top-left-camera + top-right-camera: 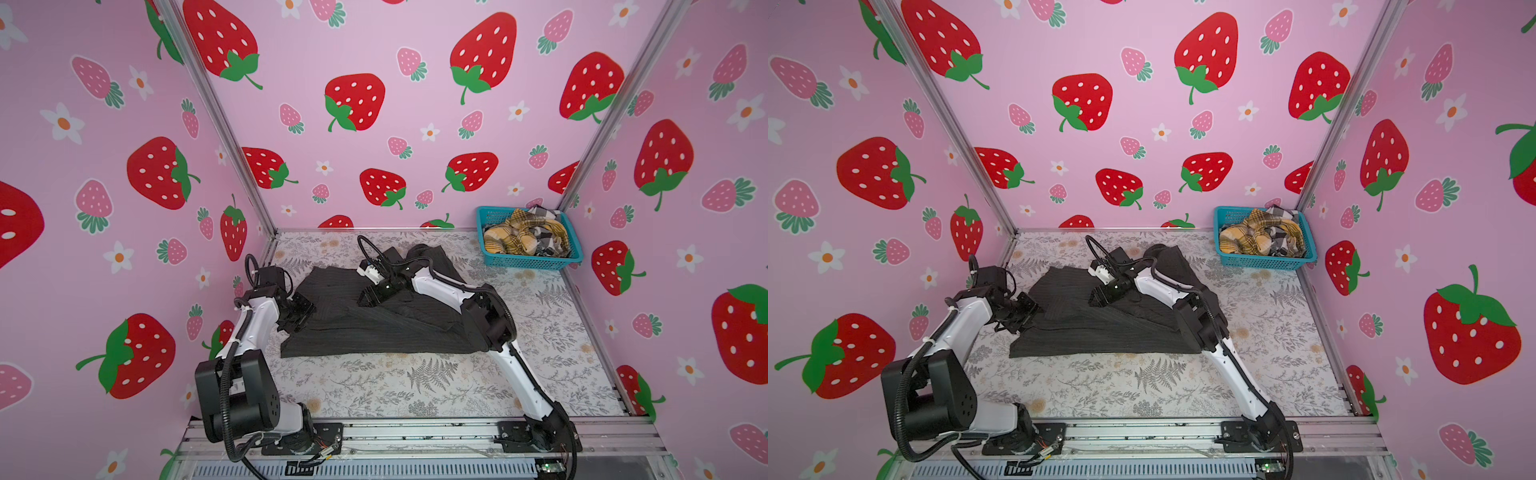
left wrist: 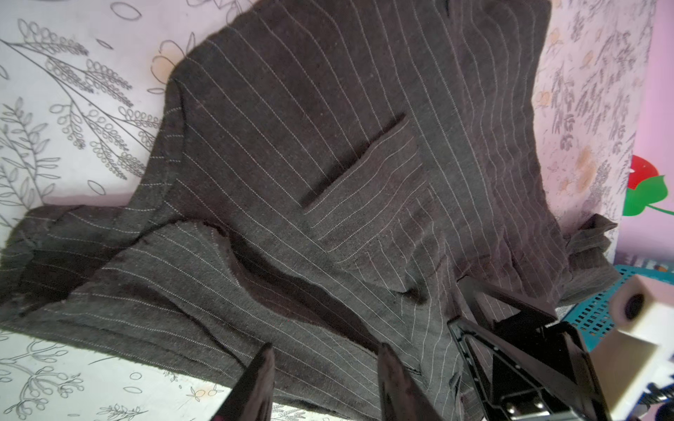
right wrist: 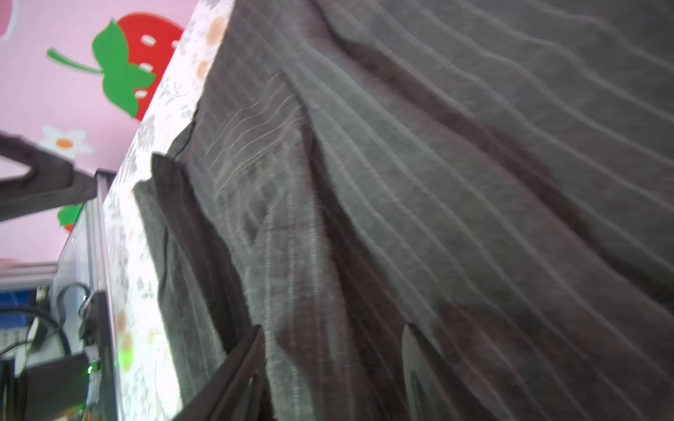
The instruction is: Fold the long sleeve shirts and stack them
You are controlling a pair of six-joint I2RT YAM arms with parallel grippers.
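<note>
Charcoal pinstriped shirt lies on the worktop. Left tool sits half-open at its edge; right tool, blurred, seems half-open too.

Your charcoal shirt was matt, coarse-woven cloth with fine pale stitched stripes. The table cover looked smooth and printed, the basket was turquoise plastic mesh, the plaid cloth soft, the rails dull metal, and the arm shells glossy white plastic.
</note>
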